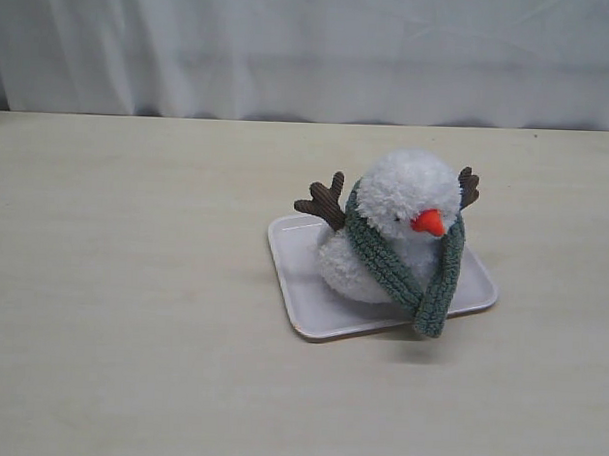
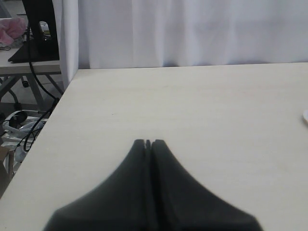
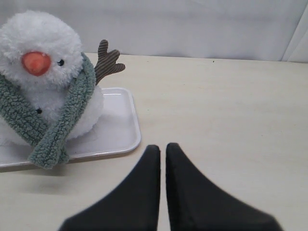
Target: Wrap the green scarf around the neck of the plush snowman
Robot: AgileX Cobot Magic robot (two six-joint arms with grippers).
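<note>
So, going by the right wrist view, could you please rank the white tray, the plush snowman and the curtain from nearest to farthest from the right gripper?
1. white tray: its rounded corner lies just beside the right gripper.
2. plush snowman: sits farther in, on the tray.
3. white curtain: backdrop beyond the table.

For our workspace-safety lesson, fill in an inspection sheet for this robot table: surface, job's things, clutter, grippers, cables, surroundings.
Surface: pale wooden table carrying a white tray.
Job's things: plush snowman sits on the tray; green scarf is wrapped between its head and body, ends crossed in front.
Clutter: nothing seen.
Grippers: left gripper and right gripper both have jaws shut, holding nothing.
Cables: black cables hang by a side desk beyond the table edge.
Surroundings: white curtain behind.
</note>
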